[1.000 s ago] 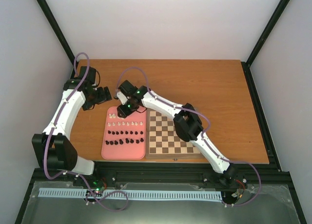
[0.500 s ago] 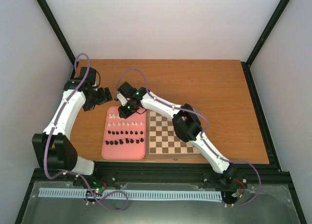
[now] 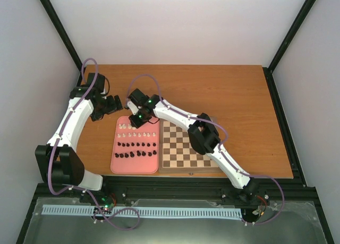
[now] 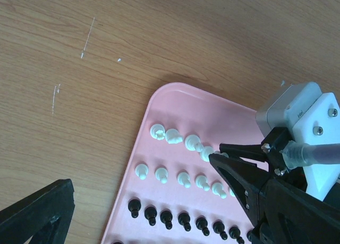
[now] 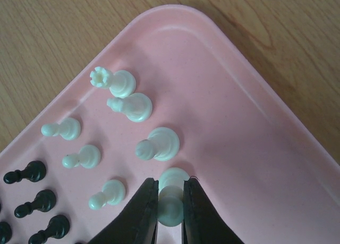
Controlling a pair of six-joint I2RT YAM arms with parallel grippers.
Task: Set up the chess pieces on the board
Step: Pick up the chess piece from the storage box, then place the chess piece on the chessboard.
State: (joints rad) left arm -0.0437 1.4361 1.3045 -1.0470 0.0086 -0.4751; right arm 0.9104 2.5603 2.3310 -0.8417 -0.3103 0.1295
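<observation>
- Right gripper [image 5: 170, 197] pinching one white piece [image 5: 171, 208] by its upper part, base on the pink tray [image 5: 255, 148].
- Other white chess pieces [image 5: 157, 143] just left of and nearer than this gripper; black ones [image 5: 25, 173] nearer still.
- Board [image 3: 186, 148] beside the tray, right of and nearer than this gripper, bare.
- Left gripper [image 3: 110, 105] spread, over the desk [image 3: 234, 95]; the tray lies to its right.
</observation>
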